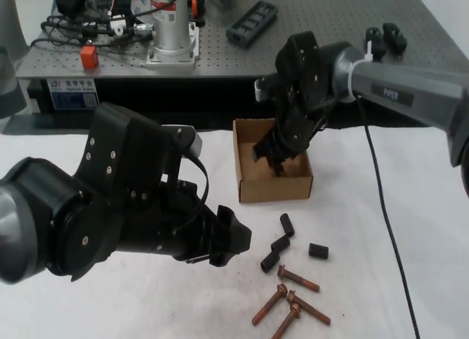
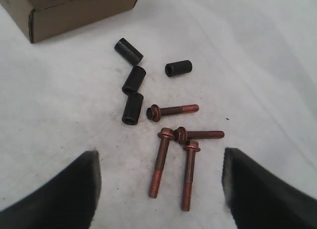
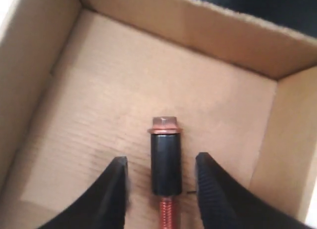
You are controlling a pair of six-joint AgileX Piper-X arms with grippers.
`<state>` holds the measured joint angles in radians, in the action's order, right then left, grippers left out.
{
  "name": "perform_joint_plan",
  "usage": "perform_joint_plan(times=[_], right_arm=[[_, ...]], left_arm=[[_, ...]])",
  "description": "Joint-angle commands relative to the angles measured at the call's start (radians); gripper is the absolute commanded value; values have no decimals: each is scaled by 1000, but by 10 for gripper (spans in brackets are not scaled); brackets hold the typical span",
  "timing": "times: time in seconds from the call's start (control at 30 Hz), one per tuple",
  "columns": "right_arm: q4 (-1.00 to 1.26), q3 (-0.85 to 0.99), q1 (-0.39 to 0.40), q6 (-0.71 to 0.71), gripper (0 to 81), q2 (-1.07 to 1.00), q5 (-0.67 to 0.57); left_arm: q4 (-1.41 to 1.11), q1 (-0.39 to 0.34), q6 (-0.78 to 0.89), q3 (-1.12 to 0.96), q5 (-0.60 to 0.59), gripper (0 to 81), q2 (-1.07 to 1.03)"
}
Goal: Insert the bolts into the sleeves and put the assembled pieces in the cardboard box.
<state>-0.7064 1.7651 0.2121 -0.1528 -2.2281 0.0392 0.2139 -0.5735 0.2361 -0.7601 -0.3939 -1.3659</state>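
1. Lying flat on the floor of the open brown cardboard box (image 3: 59,80) is one assembled piece (image 3: 166,162). It is a copper-coloured flanged hex bolt pushed through a short black cylindrical sleeve, with the bolt head showing at one end and the thread at the other.
2. The right gripper (image 3: 161,160) sits down inside the box with its two black fingers (image 3: 111,194) on either side of the assembled piece. A gap shows on each side of the sleeve, so the jaws stand narrowly apart and clamp nothing.
3. In the high view the right arm (image 1: 396,90) comes in from the right, and its gripper (image 1: 272,154) is lowered into the cardboard box (image 1: 275,187). The box stands on the white bench top (image 1: 410,295).
4. The left gripper (image 2: 159,160) hangs above the loose parts with its black fingers (image 2: 74,194) spread wide and nothing between them. In the high view it is at the near left (image 1: 227,236), just left of the parts.
5. Four loose black sleeves lie on the bench top near the box. Three (image 2: 134,79) form a rough end-to-end line (image 1: 280,244), and the fourth sleeve (image 2: 178,68) lies apart, to the right of that line in the high view (image 1: 318,250).
6. Four loose copper-coloured bolts lie nearer than the sleeves in the high view (image 1: 298,279).
   - One bolt (image 2: 173,110) has its head just beside the last sleeve of the line.
   - The other three bolts (image 2: 188,174) lie with their heads clustered together and their shanks fanning apart.
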Motion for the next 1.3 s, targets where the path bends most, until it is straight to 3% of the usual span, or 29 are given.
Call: perform_joint_plan(times=[0.0, 0.3, 0.5, 0.93, 1.07, 1.27], right_arm=[[-20, 21, -2, 3, 329, 95, -47], [-244, -204, 49, 58, 324, 354, -100], [-214, -320, 103, 65, 324, 297, -46], [-146, -321, 87, 88, 323, 162, -27], [-140, -321, 87, 88, 246, 149, -27], [-107, -321, 87, 48, 47, 150, -27]], left_arm=[[2, 3, -13, -6, 8, 502, 2], [1, 3, -13, -6, 52, 502, 2], [1, 3, -13, -6, 52, 502, 2], [1, 3, -13, -6, 52, 502, 2], [1, 3, -13, -6, 52, 502, 2], [4, 3, -17, -6, 40, 501, 2]])
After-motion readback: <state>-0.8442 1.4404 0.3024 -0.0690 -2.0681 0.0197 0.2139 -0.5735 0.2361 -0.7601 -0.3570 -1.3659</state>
